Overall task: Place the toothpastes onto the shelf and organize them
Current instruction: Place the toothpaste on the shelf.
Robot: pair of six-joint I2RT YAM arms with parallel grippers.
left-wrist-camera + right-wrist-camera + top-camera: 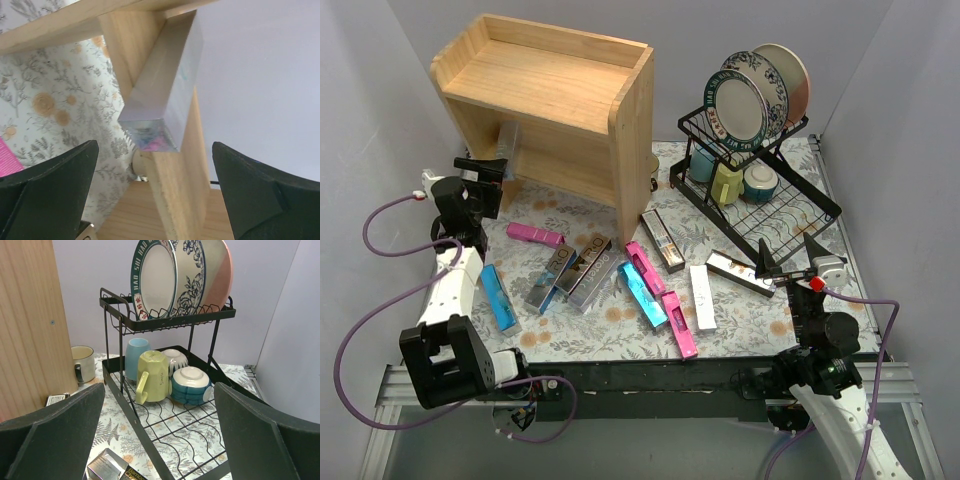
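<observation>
Fingers (pixel 50 190) wide, my left gripper (pixel 155 200) and right gripper (pixel 160 440) empty: one carton (pixel 165 85) on the shelf (pixel 170 200), the rest (pixel 585 270) across the table (pixel 570 335).

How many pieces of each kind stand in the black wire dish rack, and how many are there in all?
Plates: 3
Cups: 2
Bowls: 2
Total in the dish rack: 7

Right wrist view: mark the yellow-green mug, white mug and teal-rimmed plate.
yellow-green mug (pixel 156 377), right wrist view, side wall.
white mug (pixel 86 362), right wrist view, side wall.
teal-rimmed plate (pixel 156 277), right wrist view, white centre.
</observation>
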